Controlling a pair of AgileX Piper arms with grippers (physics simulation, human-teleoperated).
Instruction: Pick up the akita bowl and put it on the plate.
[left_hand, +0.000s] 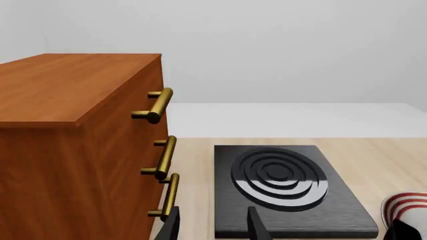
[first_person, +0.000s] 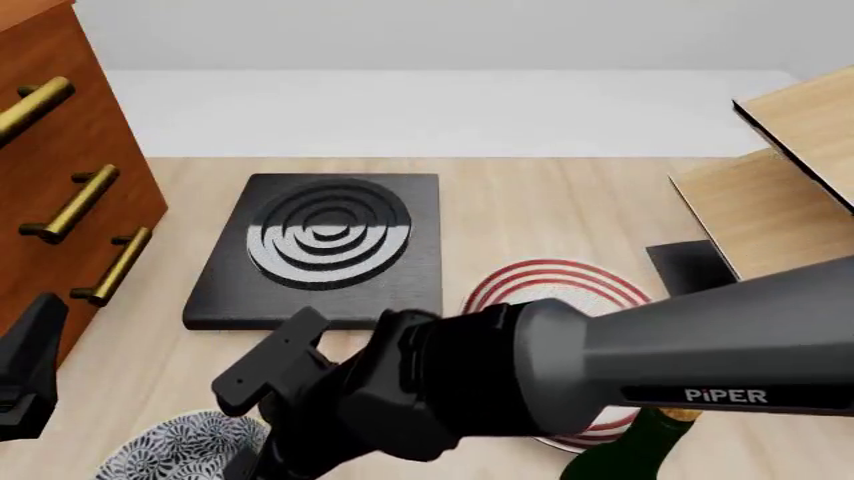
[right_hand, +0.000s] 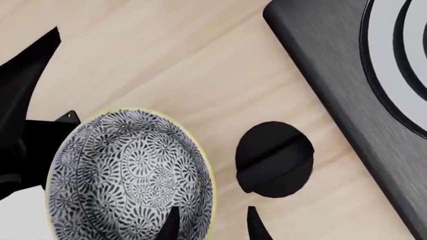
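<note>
A: Blue-black and white floral pattern with a pale yellow rim: that is the akita bowl (right_hand: 130, 175), standing on the light wooden table (right_hand: 167, 55) at the near edge in the front view, left of the plate (first_person: 561, 285) and apart from it.

B: And the right gripper (right_hand: 210, 222)?

A: Its fingers are parted, one tip inside the bowl, the other just outside, straddling the rim. Nothing is clamped between them. In the front view the right arm (first_person: 601, 350) reaches across from the right and covers much of the white, red-ringed plate.

B: The left gripper (left_hand: 212, 225)?

A: Its fingertips stand apart with nothing between them, near the black square slab (left_hand: 290, 190) with raised rings. The wooden drawer cabinet (left_hand: 73, 145) with brass handles (left_hand: 159, 105) stands just beside it.

B: Anything else?

A: A green bottle (first_person: 641, 445) shows at the near edge under the right arm, close to the plate.
</note>
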